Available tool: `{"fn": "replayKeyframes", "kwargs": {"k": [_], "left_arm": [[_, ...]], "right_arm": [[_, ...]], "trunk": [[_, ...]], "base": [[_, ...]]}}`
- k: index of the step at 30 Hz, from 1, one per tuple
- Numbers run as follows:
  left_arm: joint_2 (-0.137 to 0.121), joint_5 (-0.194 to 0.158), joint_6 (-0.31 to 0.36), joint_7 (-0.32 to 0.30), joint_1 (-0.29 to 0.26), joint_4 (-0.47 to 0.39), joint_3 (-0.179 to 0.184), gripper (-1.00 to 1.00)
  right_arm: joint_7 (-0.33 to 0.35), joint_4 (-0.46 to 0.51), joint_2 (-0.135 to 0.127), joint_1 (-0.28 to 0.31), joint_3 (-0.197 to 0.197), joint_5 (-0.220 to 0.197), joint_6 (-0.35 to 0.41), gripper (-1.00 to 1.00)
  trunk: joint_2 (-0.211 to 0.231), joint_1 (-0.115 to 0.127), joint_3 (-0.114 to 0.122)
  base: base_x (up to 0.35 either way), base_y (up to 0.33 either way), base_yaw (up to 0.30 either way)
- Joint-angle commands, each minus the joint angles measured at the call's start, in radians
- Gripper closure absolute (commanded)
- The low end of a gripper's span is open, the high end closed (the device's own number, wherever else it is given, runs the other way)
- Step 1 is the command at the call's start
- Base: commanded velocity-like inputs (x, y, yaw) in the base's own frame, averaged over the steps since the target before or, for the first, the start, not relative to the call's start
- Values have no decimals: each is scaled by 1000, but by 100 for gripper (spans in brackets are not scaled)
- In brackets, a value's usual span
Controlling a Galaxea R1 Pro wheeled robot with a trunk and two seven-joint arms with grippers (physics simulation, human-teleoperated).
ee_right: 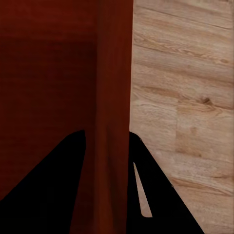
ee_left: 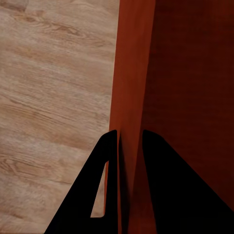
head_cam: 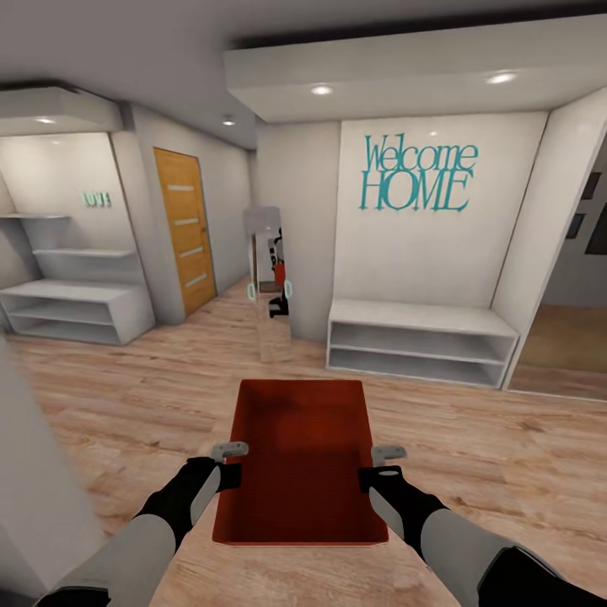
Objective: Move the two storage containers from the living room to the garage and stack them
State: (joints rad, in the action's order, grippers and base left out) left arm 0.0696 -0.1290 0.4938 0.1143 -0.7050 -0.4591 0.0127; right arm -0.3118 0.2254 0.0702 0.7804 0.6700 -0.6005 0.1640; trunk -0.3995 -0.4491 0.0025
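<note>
Head view: one orange-red storage container (head_cam: 299, 464) is carried low at 6 o'clock, in front of the trunk, its long axis running from 6 toward 12 o'clock, away from the robot. The left hand (head_cam: 228, 464) is clamped on its long wall at 9 o'clock of the bin, the right hand (head_cam: 379, 468) on the opposite long wall at 3 o'clock; each lies about equally near it. Below is light wood plank floor (head_cam: 126, 405), so the bin is judged not yet in the garage. Ahead: one "Welcome HOME" wall sign (head_cam: 417, 175) at 1 o'clock, one low white shelf unit (head_cam: 417, 341) beneath it, one wooden door (head_cam: 185, 232) at 11 o'clock, and white shelving (head_cam: 76, 295) at 10 o'clock. One container is counted. Left wrist view: the two dark fingers (ee_left: 87, 195) straddle the thin container wall (ee_left: 131, 83), one inside and one outside, closed on it, plank floor beyond. Right wrist view: the two fingers (ee_right: 161, 195) likewise pinch the opposite wall (ee_right: 114, 83), bin interior on one side, floor on the other.
</note>
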Motion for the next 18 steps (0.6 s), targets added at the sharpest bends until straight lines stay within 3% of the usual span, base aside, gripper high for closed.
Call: {"fn": "replayKeyframes", "kwargs": {"k": [1,6,7,13,18], "left_arm": [[1,9,6,11,1,0,-7,100],[2,9,6,11,1,0,-7,100],[-4,-11,8,10,2,-4,4,100],[-3,-11,9,10,2,-6,6,100],[-2,-10,9,10,2,-7,4,100]], "right_arm": [[-88,41,0,0,-29,25,-6,100],[-88,41,0,0,-29,25,-6,100],[-2,2,0,0,9,-7,1,100],[-1,-2,-4,0,31,-34,-15,100],[1,6,-16,0,94,-104,-22,100]], "trunk": [[-1,-1,-1],[-1,-1,-1],[-1,-1,0],[-1,-1,0],[-1,-1,0]], "base": [[322,0,0],[322,0,0],[0,0,0],[0,0,0],[0,0,0]]}}
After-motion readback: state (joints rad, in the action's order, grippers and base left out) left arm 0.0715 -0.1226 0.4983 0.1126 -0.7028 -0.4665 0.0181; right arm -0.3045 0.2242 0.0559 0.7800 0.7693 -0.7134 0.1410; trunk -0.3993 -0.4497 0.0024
